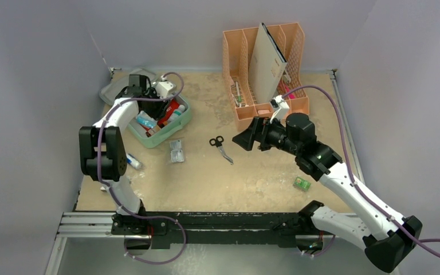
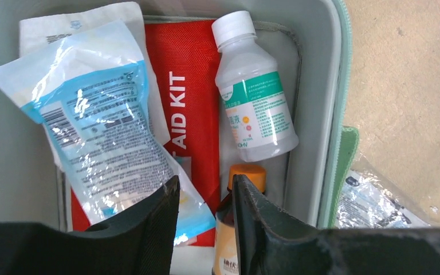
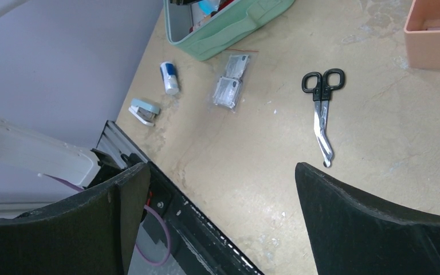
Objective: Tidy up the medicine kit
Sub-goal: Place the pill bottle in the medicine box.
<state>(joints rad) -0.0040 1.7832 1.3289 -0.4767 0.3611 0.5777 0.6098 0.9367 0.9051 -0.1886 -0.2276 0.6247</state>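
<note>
Left fingers (image 2: pixel 149 229) over medicine kit (image 2: pixel 316 69) — red pouch (image 2: pixel 195 86), bottle (image 2: pixel 258 97), blue packet (image 2: pixel 97 120) inside

**Count of things in view**

One medicine kit (image 1: pixel 175 133) upper left, one peach organizer (image 1: pixel 229 57) top centre, one pair of scissors (image 1: pixel 220 148) mid-frame. Two clear sachets (image 3: pixel 227 91), one blue-and-white tube (image 3: pixel 169 77), one green box (image 1: pixel 302 183). One white-capped bottle (image 2: pixel 258 97), one orange-capped bottle (image 2: pixel 246 177).

tan table (image 1: pixel 252 172) | far left: medicine kit (image 1: pixel 184 117) | top centre: peach file organizer (image 1: pixel 244 119) | middle: scissors (image 1: pixel 222 149), clear packets (image 1: pixel 176 150) | right: small green box (image 1: pixel 302 183) | left: blue-white tube (image 1: pixel 133 161)
</note>
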